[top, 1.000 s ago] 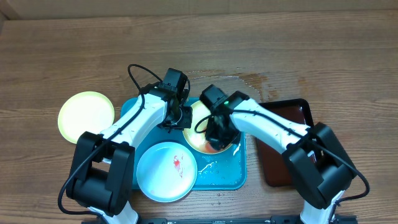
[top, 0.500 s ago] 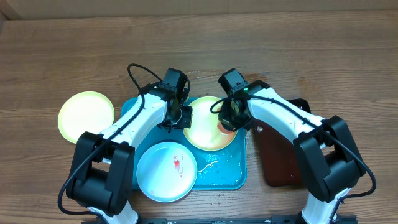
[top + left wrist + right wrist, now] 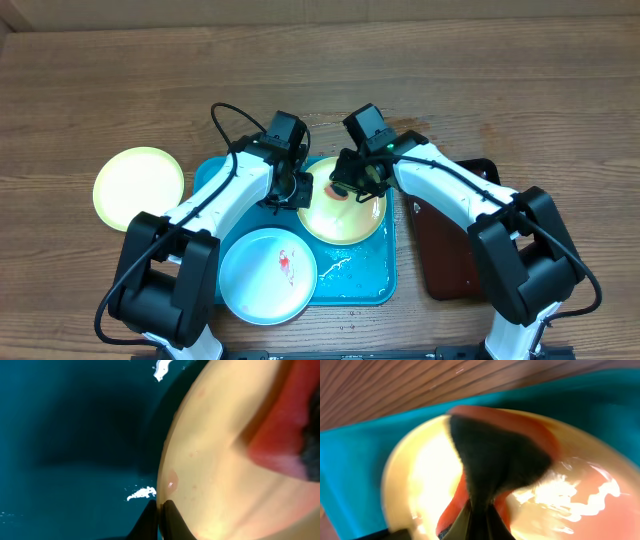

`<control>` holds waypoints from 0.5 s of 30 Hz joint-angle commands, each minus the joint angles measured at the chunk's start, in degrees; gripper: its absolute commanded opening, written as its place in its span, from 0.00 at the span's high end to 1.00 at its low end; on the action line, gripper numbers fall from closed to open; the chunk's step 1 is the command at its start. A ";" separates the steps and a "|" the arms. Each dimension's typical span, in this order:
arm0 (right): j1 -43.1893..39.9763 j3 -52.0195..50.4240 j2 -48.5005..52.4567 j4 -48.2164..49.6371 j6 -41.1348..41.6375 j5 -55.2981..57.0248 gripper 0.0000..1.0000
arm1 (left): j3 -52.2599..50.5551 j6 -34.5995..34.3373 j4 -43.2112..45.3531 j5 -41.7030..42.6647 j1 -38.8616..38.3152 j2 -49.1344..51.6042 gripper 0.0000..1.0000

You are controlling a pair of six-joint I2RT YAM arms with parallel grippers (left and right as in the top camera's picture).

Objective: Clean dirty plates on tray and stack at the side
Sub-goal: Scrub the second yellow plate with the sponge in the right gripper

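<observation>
Surface: wooden table [image 3: 560, 90], with a wet patch beyond the tray's far edge.
Far left: clean yellow-green plate [image 3: 139, 187], lying on the table just beside the turquoise tray [image 3: 372, 280], off it.
Front left: blue-white plate [image 3: 267, 275], on the tray's near-left corner and overhanging the rim, with a red smear at its centre.
Left gripper [image 3: 297, 190]: jaws pressed together on the left rim of the middle plate [image 3: 335, 222], steadying it.
Middle plate: yellow-green, wet, on the tray's far half.
Right gripper [image 3: 352, 183]: jaws clamped on a dark scrubber [image 3: 490, 455] with a red-orange part, bearing on the plate's far side.
Far right: brown tray [image 3: 455, 265], partly under the right arm.
Step in hand: judged to be scrubbing the second plate. One appears done and one is dirty.
Next move: keep the scrubber down and go on scrubbing the middle plate on the tray. A wet rim may slip in the pinch.
</observation>
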 commanded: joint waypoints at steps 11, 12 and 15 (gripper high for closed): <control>5.35 0.42 0.39 -2.21 -4.44 -3.93 0.96 | 0.96 1.07 -0.09 0.02 -1.36 0.24 0.96; 5.35 0.42 0.39 -3.30 -4.74 -4.26 0.96 | 0.96 0.92 -0.04 0.04 -1.36 0.24 0.96; 4.90 0.42 0.39 -7.78 -6.25 -5.60 0.96 | 0.96 0.85 0.04 0.02 -1.36 0.24 0.96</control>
